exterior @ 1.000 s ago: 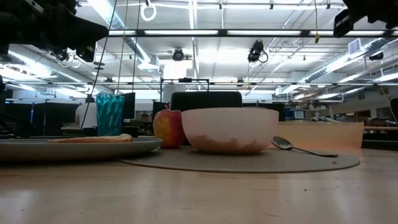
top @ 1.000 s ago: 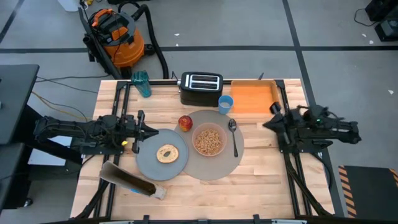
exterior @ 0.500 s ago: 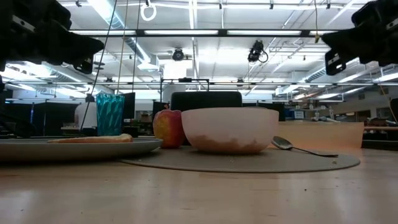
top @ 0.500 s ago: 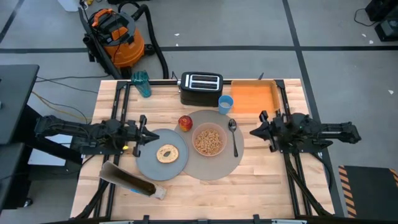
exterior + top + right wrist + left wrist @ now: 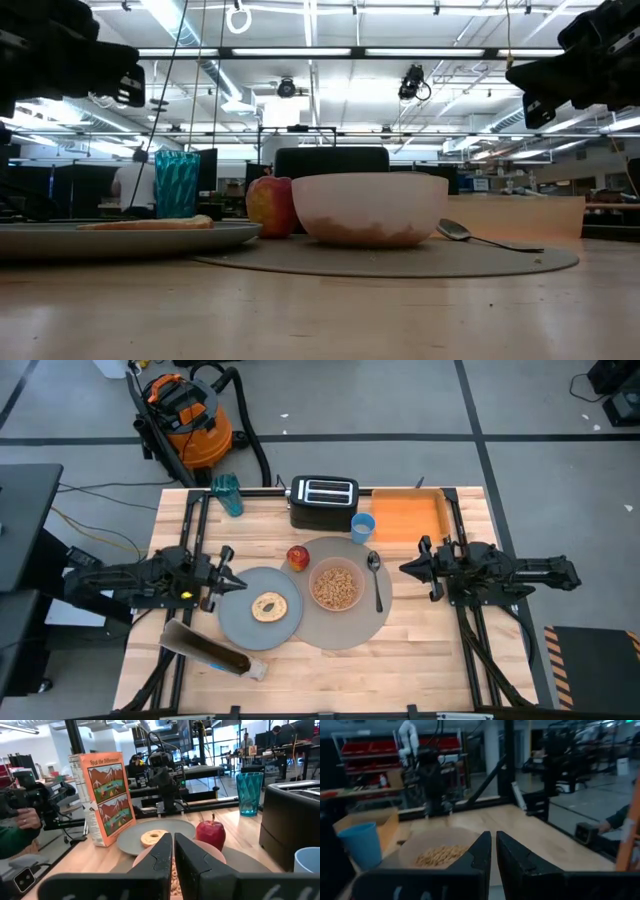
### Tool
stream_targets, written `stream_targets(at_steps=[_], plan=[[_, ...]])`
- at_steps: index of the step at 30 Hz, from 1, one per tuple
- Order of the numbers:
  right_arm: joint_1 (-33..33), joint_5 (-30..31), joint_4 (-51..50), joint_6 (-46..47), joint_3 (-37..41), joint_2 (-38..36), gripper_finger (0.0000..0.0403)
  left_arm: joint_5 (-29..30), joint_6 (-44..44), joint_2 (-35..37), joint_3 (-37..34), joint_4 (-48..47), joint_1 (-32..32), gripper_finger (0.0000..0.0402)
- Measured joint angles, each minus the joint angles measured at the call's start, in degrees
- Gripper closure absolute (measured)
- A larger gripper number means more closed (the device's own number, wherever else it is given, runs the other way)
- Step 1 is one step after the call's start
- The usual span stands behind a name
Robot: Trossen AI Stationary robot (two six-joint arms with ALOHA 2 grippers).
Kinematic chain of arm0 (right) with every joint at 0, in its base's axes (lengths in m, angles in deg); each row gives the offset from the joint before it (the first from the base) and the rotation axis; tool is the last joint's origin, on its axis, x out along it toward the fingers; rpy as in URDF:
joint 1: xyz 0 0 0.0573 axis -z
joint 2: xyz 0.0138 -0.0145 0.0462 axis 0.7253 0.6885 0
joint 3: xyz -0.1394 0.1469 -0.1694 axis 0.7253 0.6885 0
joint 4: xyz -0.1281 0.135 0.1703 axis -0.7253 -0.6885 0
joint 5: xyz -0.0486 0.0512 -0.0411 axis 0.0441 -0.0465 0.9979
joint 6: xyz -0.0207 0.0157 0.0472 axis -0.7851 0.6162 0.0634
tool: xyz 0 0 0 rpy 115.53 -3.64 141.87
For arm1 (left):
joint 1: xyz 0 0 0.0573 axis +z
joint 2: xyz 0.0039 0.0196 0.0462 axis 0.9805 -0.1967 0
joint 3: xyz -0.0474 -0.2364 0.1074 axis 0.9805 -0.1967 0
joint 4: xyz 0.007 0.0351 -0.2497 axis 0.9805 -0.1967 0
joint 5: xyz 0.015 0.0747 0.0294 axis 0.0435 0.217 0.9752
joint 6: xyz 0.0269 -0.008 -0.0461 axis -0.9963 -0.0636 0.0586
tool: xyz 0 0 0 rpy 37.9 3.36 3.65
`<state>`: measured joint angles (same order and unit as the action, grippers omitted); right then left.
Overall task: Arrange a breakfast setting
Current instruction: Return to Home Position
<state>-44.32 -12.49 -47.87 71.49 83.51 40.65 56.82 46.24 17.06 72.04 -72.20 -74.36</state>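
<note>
The large grey mat [image 5: 352, 622] lies mid-table. On it stand the pink bowl [image 5: 336, 586] with cereal and the metal spoon [image 5: 376, 580]; the red apple [image 5: 298, 557] sits at its far-left rim. The grey-blue plate [image 5: 240, 622] overlaps the mat's left edge and carries the bagel [image 5: 268, 606]. The blue cup [image 5: 362, 527] stands beyond the mat. My left gripper [image 5: 236, 582] is shut and empty, above the plate's left edge. My right gripper [image 5: 403, 569] is shut and empty, to the right of the spoon, above the table [image 5: 430, 630].
A black toaster [image 5: 323, 502] and an orange tray [image 5: 408, 517] stand at the far edge, with a teal glass [image 5: 227, 494] at the far left. A cereal box [image 5: 205, 648] stands near the front left. A person's hand [image 5: 22, 822] shows beyond the table's near side.
My right gripper has come down and gone toward the table's left edge, from beside the orange tray to just right of the spoon. My left gripper has drawn back a little toward the table's left and near edges. Nothing on the table has moved.
</note>
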Motion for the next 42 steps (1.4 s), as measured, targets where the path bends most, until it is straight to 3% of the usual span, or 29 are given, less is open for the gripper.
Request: stream_targets(at_steps=[3,7,16,21,27,34,42], plan=[[0.00,0.00,-0.02,0.00,0.00,0.00,0.0378,-1.44,2.09,3.39,0.00,-2.69,2.50,0.0368],[0.00,0.00,-0.04,0.00,0.00,0.00,0.0378,1.21,6.38,6.93,0.00,-6.14,3.42,0.0375],[0.00,0.02,-0.06,0.00,0.00,0.00,0.0377,1.27,9.10,6.90,0.01,-4.37,2.30,0.0393],[0.00,0.02,-0.06,0.00,0.00,0.00,0.0377,9.82,1.79,6.60,-0.02,-5.73,2.28,0.0392],[0.00,0.02,-0.06,0.00,0.00,0.00,0.0377,10.29,-2.58,6.62,-0.02,-5.40,2.25,0.0387],[0.00,0.02,-0.06,0.00,0.00,0.00,0.0377,10.30,5.75,6.62,-0.04,-5.37,2.25,0.0386],[0.00,0.02,-0.06,0.00,0.00,0.00,0.0377,10.29,6.31,6.62,-0.04,-5.33,2.25,0.0386]])
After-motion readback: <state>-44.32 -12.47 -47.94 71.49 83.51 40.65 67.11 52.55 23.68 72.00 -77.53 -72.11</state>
